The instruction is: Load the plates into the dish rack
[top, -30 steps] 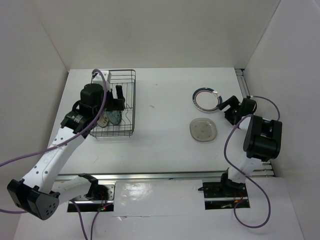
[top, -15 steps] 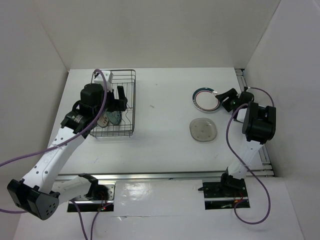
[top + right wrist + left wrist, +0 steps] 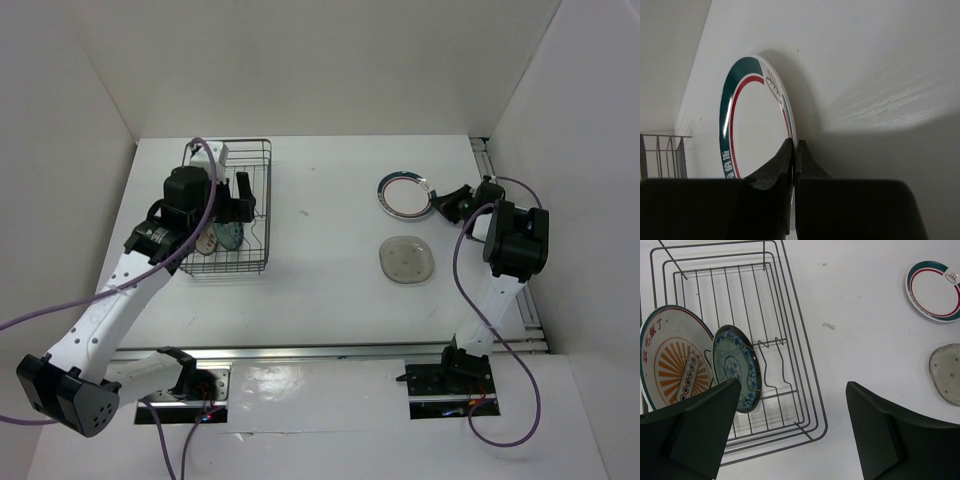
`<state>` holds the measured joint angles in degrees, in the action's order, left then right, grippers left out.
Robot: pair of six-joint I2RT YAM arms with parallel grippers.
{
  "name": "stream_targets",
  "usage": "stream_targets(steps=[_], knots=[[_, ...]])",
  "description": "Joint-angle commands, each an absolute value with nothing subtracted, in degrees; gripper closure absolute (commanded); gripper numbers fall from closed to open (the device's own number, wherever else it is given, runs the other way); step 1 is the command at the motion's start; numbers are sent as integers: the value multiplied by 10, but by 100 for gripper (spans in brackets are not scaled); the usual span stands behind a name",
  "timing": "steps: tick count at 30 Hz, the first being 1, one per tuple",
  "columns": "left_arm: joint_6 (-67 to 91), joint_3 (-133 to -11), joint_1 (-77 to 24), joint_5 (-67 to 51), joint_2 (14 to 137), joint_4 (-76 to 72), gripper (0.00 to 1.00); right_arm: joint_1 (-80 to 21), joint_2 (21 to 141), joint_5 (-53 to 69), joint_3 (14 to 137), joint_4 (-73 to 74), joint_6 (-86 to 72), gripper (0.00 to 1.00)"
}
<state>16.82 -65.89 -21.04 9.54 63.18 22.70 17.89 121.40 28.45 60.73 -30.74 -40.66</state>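
The dish rack [image 3: 268, 205] stands at the back left. In it a white plate with an orange sunburst [image 3: 672, 360] and a blue patterned plate [image 3: 735, 367] stand on edge. My left gripper [image 3: 794, 385] hangs open above the rack's near end, holding nothing. A white plate with a teal and red rim [image 3: 403, 194] lies at the back right, and my right gripper [image 3: 437, 203] is shut on its right edge; in the right wrist view the fingertips [image 3: 790, 150] pinch the rim of this plate [image 3: 755, 125]. A clear greyish plate [image 3: 406, 260] lies flat nearer the arms.
White walls enclose the table on the left, back and right. A metal rail [image 3: 487, 165] runs along the right edge beside the right arm. The far half of the rack [image 3: 730, 285] holds no plates.
My right gripper moved left onto the teal-rimmed plate's edge and shut on it; the plate shifted slightly left. The left arm barely moved.
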Motion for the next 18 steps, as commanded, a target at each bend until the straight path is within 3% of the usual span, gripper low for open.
stream_targets(steps=[1, 5, 8, 18], knots=[[180, -665, -209, 84, 640, 207, 0, 175, 1216, 302, 574, -241, -403, 100], [203, -654, -209, 27, 645, 189, 0, 150, 1137, 351, 519, -427, -494, 100], [223, -641, -209, -37, 670, 159, 0, 122, 1088, 357, 508, -472, -530, 100], [253, -622, -209, -83, 708, 100, 0, -128, 932, 304, 595, -337, -386, 100]])
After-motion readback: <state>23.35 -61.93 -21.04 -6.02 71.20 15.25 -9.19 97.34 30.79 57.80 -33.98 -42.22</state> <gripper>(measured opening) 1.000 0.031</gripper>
